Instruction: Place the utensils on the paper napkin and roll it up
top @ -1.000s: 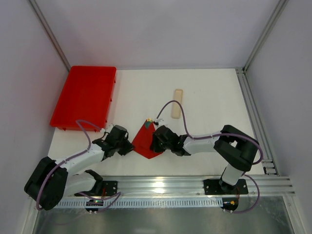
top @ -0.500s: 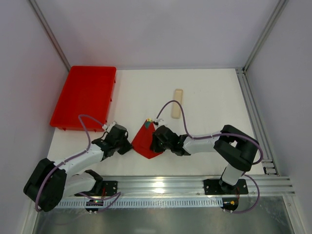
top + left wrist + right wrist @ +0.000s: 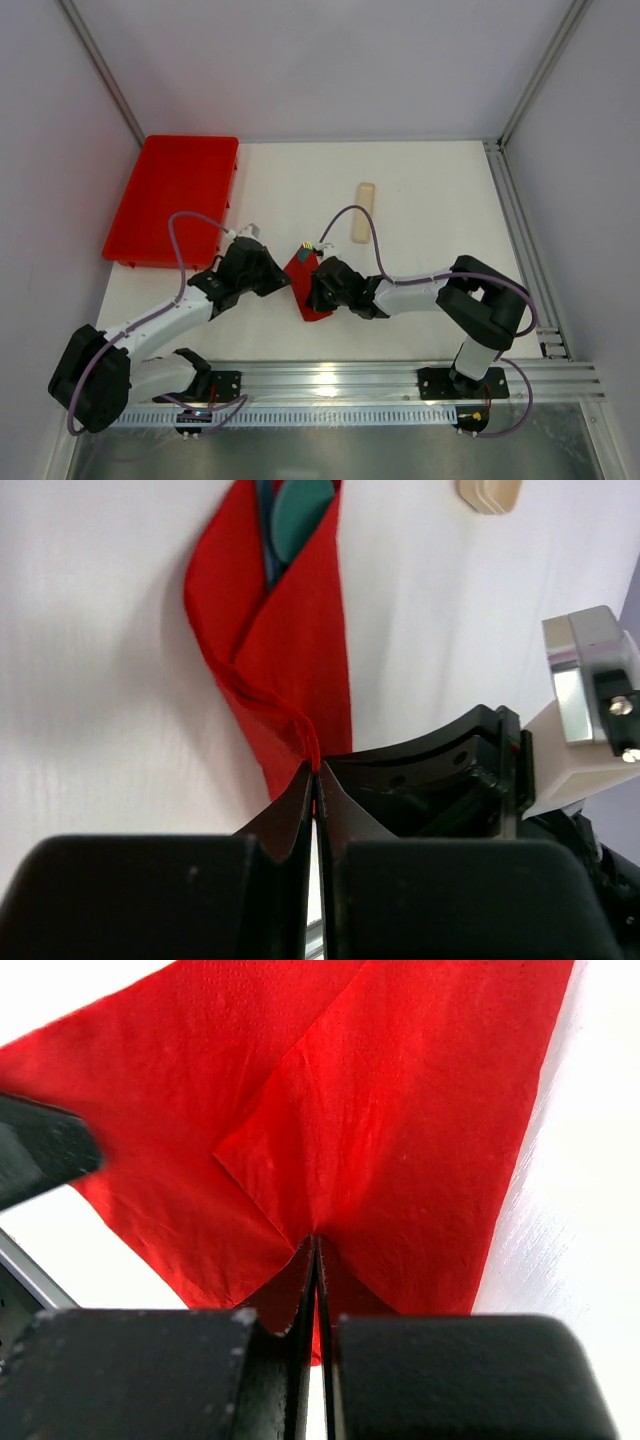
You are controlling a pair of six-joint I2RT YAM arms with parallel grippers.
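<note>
White surface [image 3: 430, 200], big red tray [image 3: 175, 195] at its far-left corner, well apart from everything else. Both arms reach in low toward the middle-front and meet at the paper napkin [image 3: 300, 268].

Left tool [image 3: 315, 775]: jaws pressed together, pinching a gathered, creased edge of the napkin at the tips. Right tool [image 3: 315, 1245]: jaws also closed, nipping the napkin where a folded flap comes to a point. In the top view the two tools sit on opposite sides of the napkin, left tool [image 3: 285, 283] on its left, right tool [image 3: 314, 290] on its right, close to each other.

Napkin is folded over lengthwise into a narrow, tapering red wrap, its left edge held up off the surface by the left tool, partly hidden by the tools.

Pale beige strip [image 3: 362, 212] lies flat farther back, apart from the napkin.

The utensils [image 3: 298, 515]: teal ends poke out of the wrap's open far end; the rest is tucked inside the fold.
</note>
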